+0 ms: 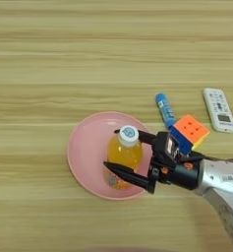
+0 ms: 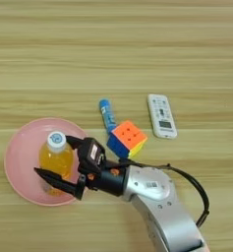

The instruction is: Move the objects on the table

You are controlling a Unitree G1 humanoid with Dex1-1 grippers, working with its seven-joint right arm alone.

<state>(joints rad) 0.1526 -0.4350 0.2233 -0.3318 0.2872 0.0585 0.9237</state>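
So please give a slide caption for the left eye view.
Right gripper, fingers spread around the juice bottle on the pink plate; cube, blue tube and remote lie beside.

Orange-juice bottle point(image 1: 124, 153) with its white cap stands upright on the round pink plate point(image 1: 86, 150), right of the plate's centre. Just off the plate's right side sits the little cube point(image 1: 189, 133), orange face up, blue and yellow sides showing, its far-left corner touching the short blue tube point(image 1: 165, 110) lying flat on the wooden table point(image 1: 64, 59).

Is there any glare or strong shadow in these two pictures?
Left eye view: even light, soft sheen on the pink plate, faint shadow under the tool. Right eye view: the silver forearm shines a little; no glare on the juice bottle.
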